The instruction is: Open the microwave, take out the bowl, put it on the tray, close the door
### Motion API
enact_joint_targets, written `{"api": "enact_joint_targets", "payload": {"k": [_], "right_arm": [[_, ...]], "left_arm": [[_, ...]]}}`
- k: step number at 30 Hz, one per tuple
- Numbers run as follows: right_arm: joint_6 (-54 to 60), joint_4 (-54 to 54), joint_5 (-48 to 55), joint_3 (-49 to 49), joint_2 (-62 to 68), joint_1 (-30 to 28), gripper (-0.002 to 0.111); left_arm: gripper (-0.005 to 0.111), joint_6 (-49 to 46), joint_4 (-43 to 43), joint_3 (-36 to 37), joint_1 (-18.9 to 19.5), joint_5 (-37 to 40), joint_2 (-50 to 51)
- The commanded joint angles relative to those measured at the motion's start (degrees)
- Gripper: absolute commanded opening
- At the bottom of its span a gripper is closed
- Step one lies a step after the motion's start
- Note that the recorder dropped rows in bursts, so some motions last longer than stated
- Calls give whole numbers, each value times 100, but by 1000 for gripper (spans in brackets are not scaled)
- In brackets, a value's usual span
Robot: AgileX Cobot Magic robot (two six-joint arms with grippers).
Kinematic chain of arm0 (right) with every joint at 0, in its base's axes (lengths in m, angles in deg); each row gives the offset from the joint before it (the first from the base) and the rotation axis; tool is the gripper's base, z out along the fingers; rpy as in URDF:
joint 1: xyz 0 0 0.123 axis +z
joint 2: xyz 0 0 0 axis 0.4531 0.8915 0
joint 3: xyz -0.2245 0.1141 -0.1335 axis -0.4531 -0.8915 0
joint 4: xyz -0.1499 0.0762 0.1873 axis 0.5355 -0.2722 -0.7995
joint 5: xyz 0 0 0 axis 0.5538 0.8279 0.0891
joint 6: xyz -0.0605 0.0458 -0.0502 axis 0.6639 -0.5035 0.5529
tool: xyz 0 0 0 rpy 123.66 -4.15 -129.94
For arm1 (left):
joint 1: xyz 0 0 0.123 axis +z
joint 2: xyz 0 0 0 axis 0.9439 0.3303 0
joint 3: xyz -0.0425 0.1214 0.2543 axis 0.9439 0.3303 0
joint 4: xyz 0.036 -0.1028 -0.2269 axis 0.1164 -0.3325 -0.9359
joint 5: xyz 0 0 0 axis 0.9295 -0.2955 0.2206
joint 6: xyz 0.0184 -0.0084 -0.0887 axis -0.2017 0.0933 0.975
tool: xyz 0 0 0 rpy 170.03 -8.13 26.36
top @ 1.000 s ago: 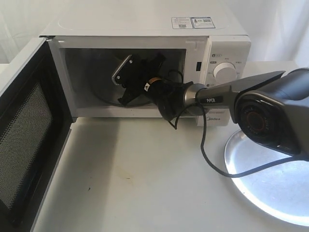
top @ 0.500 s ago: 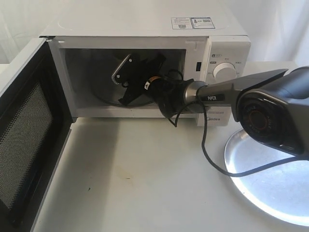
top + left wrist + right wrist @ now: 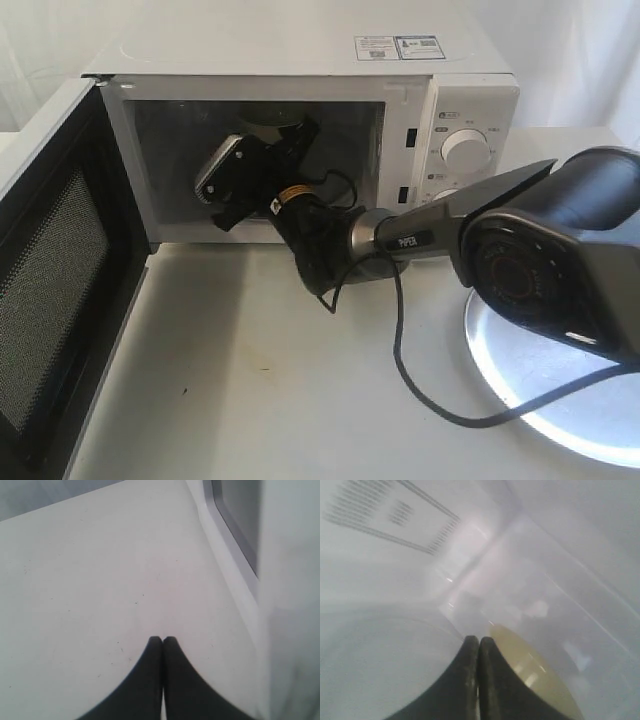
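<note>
The white microwave (image 3: 300, 50) stands with its door (image 3: 50, 270) swung wide to the left, black mesh face showing. My right gripper (image 3: 262, 150) reaches into the cavity. In the right wrist view this gripper (image 3: 478, 639) has its fingers pressed together at the rim of the cream bowl (image 3: 540, 680), which shows only to the right of them. From outside, the bowl (image 3: 270, 124) is a shadowed round shape above the wrist, partly hidden. The silver tray (image 3: 560, 400) lies at the right, half behind the arm. My left gripper (image 3: 162, 639) is shut and empty over the white table, next to the door (image 3: 240, 525).
The right arm's big dark joint (image 3: 540, 270) hangs over the tray's far side, and its black cable (image 3: 400, 370) loops down onto the table. Two white dials (image 3: 465, 148) sit on the microwave's right panel. White curtain backs the scene.
The right gripper has shifted left and slightly up inside the cavity, and the arm's elbow has swung left and lower. The left gripper was already shut and has not moved.
</note>
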Motion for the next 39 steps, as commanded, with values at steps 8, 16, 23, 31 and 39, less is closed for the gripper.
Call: {"api": "enact_joint_targets", "payload": {"k": [8, 16, 23, 31, 39], "right_arm": [[490, -1760, 276, 489, -61, -363, 0], [-312, -1742, 1110, 820, -71, -814, 2], [-404, -1377, 1124, 820, 121, -836, 26], [-449, -1339, 1399, 831, 178, -836, 47], [-424, -1834, 2530, 792, -147, -797, 46]], "left_arm": [[0, 29, -26, -24, -21, 0, -12], [0, 29, -26, -24, -21, 0, -12], [0, 29, -26, -24, -21, 0, -12], [0, 29, -26, -24, -21, 0, -12], [0, 29, -26, -24, -21, 0, -12]]}}
